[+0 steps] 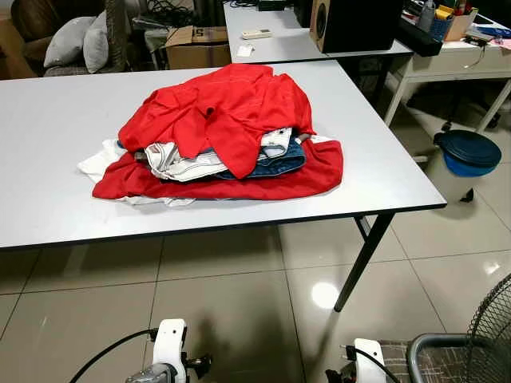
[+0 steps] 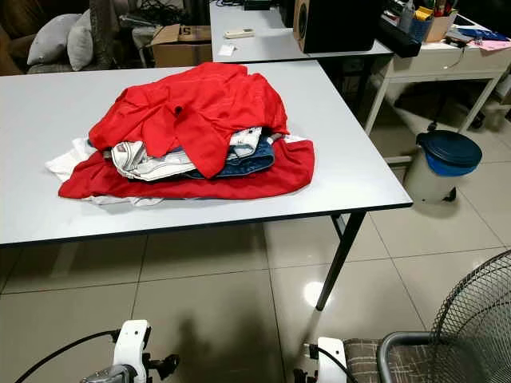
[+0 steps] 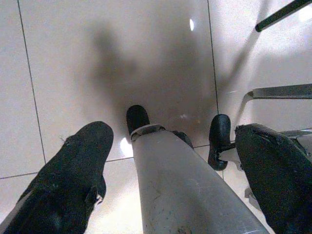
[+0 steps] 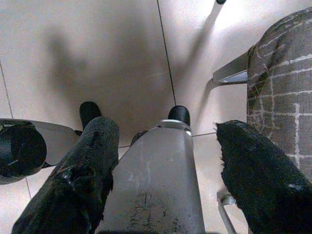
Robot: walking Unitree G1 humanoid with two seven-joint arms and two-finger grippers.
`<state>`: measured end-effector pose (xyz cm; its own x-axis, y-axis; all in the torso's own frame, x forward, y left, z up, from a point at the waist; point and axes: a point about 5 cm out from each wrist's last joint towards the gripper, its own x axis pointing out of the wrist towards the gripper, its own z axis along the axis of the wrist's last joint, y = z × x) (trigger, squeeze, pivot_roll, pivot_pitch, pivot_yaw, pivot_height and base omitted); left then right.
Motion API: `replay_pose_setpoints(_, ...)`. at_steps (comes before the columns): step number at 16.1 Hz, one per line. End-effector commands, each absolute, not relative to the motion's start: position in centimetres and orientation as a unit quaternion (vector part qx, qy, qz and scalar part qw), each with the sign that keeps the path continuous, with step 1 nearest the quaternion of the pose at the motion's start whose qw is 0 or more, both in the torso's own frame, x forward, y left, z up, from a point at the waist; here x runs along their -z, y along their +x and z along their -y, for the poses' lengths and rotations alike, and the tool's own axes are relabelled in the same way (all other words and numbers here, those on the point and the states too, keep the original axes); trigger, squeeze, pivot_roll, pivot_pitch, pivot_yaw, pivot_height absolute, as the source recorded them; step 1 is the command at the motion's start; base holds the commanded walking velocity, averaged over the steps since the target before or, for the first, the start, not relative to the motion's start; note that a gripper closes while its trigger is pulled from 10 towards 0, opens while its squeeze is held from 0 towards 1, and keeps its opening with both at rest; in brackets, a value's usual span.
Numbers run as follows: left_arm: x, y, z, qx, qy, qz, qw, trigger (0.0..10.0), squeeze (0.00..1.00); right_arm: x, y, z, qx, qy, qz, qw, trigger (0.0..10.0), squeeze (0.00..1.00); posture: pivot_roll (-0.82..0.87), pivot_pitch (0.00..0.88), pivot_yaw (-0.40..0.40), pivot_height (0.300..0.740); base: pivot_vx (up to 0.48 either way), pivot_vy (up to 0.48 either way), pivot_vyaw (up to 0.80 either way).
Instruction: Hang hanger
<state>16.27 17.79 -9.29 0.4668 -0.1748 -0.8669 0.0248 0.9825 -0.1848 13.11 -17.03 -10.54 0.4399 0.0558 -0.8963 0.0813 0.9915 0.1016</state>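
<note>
Start of task: both arms hung low, left gripper (image 3: 170, 161) and right gripper (image 4: 165, 161) fingers spread and empty, facing clothes pile (image 1: 219, 136) on desk (image 1: 56, 120); locating a hanger came next.

The grey table (image 1: 48, 120) has bare surface to the left, right and front of the heap of clothes (image 1: 219, 132) piled at its middle, so a gripper could reach the heap from those sides. A black table leg (image 1: 363, 259) slants down at the right. On the floor to the right stand a blue-lidded bin (image 1: 463, 159), a fan (image 1: 491, 335) and a chair (image 2: 399, 355).
</note>
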Motion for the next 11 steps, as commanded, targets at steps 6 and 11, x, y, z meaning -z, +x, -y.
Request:
replay_pose_setpoints(6, 7.79, 20.33, -14.88, 0.172, 0.188, -0.535, 0.806, 10.0, 0.00, 12.06, 6.96, 19.26, 0.152, 0.098, -0.602, 0.778, 10.0, 0.00, -0.28, 0.000, 0.324, 0.740, 0.000, 0.000, 0.00)
replay_pose_setpoints(11, 7.79, 20.33, -14.88, 0.172, 0.188, -0.535, 0.806, 10.0, 0.00, 12.06, 6.96, 19.26, 0.152, 0.098, -0.602, 0.778, 10.0, 0.00, -0.28, 0.000, 0.324, 0.740, 0.000, 0.000, 0.00)
